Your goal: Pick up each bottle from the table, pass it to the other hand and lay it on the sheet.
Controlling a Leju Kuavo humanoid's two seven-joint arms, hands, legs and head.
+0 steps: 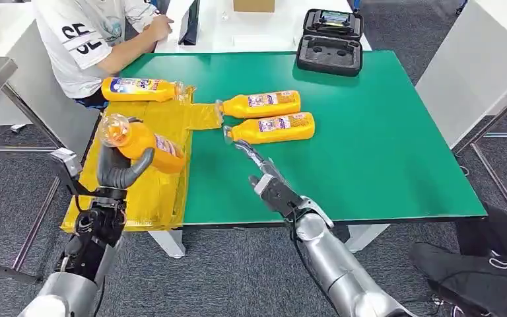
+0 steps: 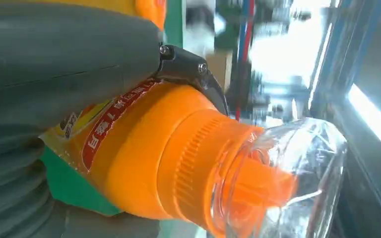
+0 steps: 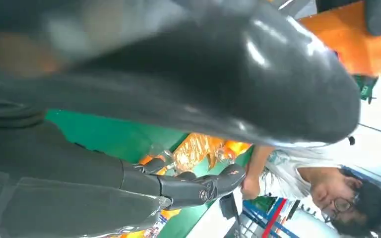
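Orange bottle [image 1: 142, 142] is clamped by left robot hand [image 1: 120, 168] over the yellow sheet [image 1: 152, 191], long axis toward the green counter [image 1: 383, 132]; right robot hand [image 1: 259, 168] is spread, empty, nearest the front lying bottle [image 1: 270, 128].

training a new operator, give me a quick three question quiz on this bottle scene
1. True or false: the left hand holds an orange bottle above the yellow sheet.
2. How many bottles lie on the bare green table?
3. The right hand is: A) holding a bottle, B) empty, fingers stretched toward the nearest bottle, C) resting on the black case.

Key: 1 true; 2 two, the nearest bottle and the one behind it; 3 B.
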